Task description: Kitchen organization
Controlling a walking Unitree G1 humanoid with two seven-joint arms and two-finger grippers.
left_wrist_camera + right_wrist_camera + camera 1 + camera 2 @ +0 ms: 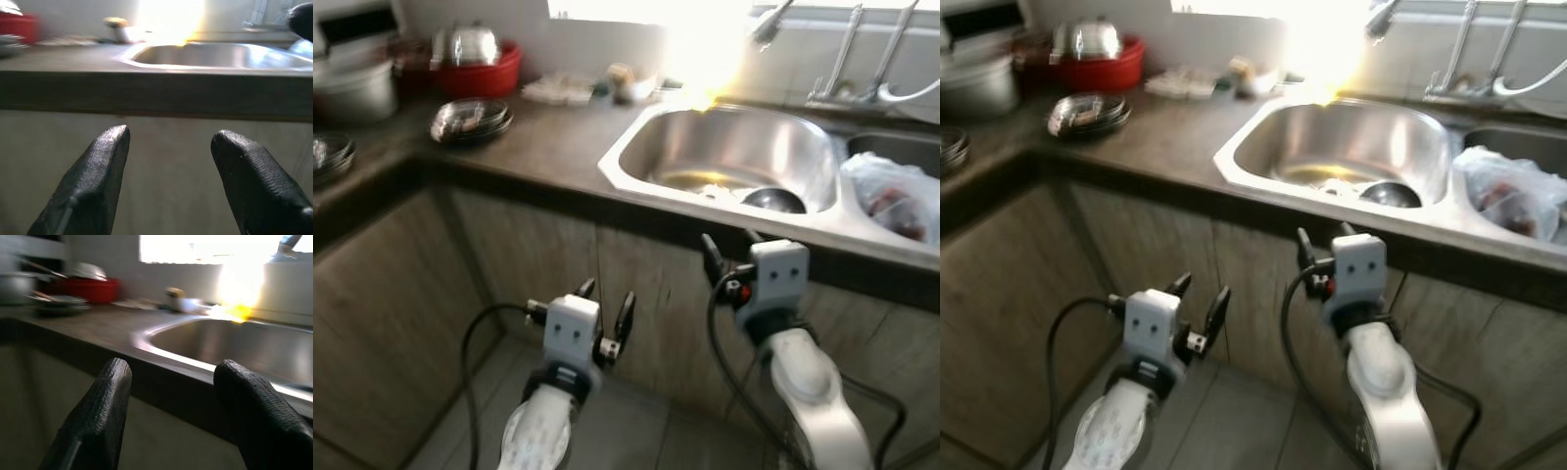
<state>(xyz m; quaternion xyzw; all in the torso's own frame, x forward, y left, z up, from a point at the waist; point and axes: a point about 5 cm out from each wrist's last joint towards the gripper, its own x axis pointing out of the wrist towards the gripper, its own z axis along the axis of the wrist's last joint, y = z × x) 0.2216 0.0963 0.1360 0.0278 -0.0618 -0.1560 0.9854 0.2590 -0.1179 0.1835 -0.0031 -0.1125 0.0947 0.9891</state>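
Steel sink (734, 147) sat in the brown table (548, 137), with a small bowl (773, 200) inside near its right wall. Far left stood a red basin (480, 70). Left gripper (605, 305) and right gripper (729, 251) hung before the cupboard, fingers apart, holding nothing.

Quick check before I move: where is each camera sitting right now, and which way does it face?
Left eye, right eye: on the head, looking down at the sink, counter and both arms; left gripper, right gripper.
Left wrist: below the counter edge, facing the cabinet front past its two spread fingers.
Right wrist: near counter height, facing the sink past its spread fingers.
Shared: sink and red basin.
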